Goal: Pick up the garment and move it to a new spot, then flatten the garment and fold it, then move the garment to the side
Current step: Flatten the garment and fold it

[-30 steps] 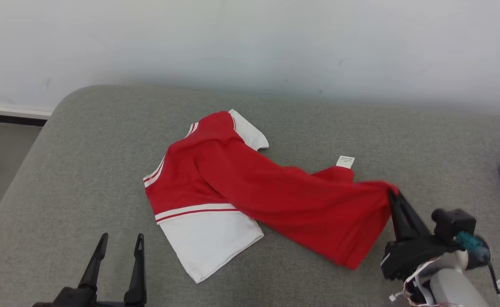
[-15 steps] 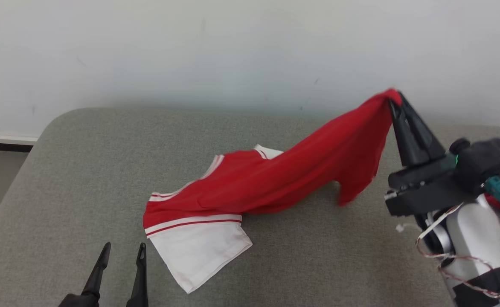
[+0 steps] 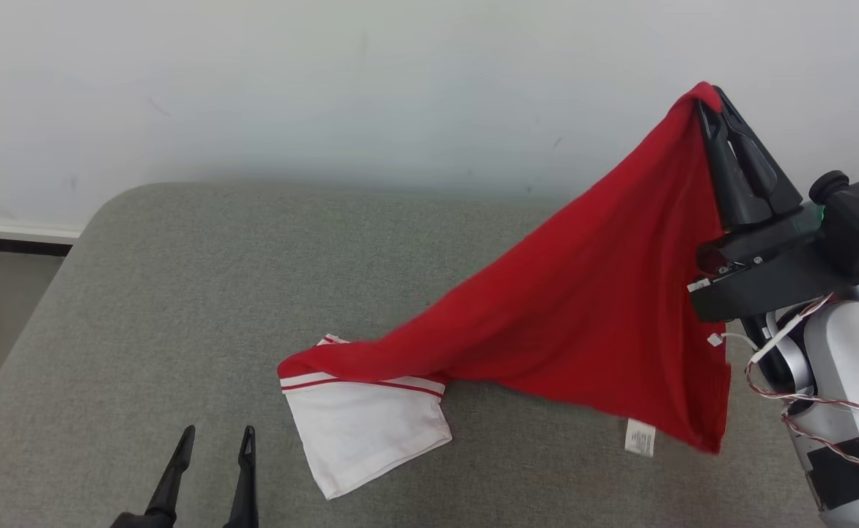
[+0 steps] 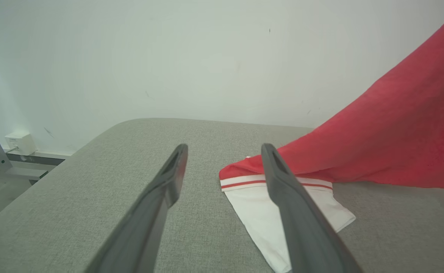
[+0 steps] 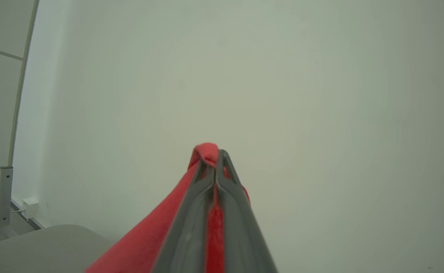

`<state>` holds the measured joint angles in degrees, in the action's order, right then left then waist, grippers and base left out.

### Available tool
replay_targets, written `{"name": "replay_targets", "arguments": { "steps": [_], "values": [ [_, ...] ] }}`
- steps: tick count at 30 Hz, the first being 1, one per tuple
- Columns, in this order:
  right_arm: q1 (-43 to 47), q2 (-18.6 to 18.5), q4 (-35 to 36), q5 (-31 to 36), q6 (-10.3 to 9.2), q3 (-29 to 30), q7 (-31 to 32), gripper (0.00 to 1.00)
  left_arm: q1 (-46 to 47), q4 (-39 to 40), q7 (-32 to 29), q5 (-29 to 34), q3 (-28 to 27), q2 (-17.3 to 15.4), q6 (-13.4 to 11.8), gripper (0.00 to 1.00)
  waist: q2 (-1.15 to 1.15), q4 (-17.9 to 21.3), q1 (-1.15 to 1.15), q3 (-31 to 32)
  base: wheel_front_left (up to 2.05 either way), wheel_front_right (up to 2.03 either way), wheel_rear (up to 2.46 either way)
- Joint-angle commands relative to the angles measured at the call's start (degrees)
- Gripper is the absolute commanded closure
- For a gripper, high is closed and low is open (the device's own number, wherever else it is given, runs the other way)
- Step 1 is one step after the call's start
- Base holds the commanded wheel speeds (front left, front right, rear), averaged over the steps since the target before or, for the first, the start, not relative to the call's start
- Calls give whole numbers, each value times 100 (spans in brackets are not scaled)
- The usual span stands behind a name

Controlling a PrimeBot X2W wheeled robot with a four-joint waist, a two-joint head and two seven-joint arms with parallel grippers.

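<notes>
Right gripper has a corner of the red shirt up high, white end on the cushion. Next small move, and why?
Probably lift the right gripper a little higher. It is shut on a corner of the red and white shirt, but the white end lies on the grey cushion, so carrying sideways now would likely drag it. The left gripper is open, empty.
</notes>
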<state>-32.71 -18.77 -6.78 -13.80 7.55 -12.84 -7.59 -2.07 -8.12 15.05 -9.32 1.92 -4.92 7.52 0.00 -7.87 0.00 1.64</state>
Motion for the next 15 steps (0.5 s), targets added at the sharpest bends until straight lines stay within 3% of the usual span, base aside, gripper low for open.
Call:
{"name": "replay_targets", "arguments": {
  "steps": [1, 8, 15],
  "values": [
    [91, -10, -105, -4, -15, 18, 14, 100, -24, -16, 17, -19, 25, 31, -8, 0, 0, -47, 0, -28, 0, 0, 0],
    [-51, -75, -618, 16, -15, 73, 28, 100, 117, -34, 17, -50, 89, 47, -8, 0, 0, -194, 0, -254, 0, 0, 0],
    [-727, -196, -2027, 256, -15, 54, -66, 100, 438, -103, 17, -142, 276, 43, -8, 0, 0, -414, 0, -703, 0, 0, 0]
  ]
}}
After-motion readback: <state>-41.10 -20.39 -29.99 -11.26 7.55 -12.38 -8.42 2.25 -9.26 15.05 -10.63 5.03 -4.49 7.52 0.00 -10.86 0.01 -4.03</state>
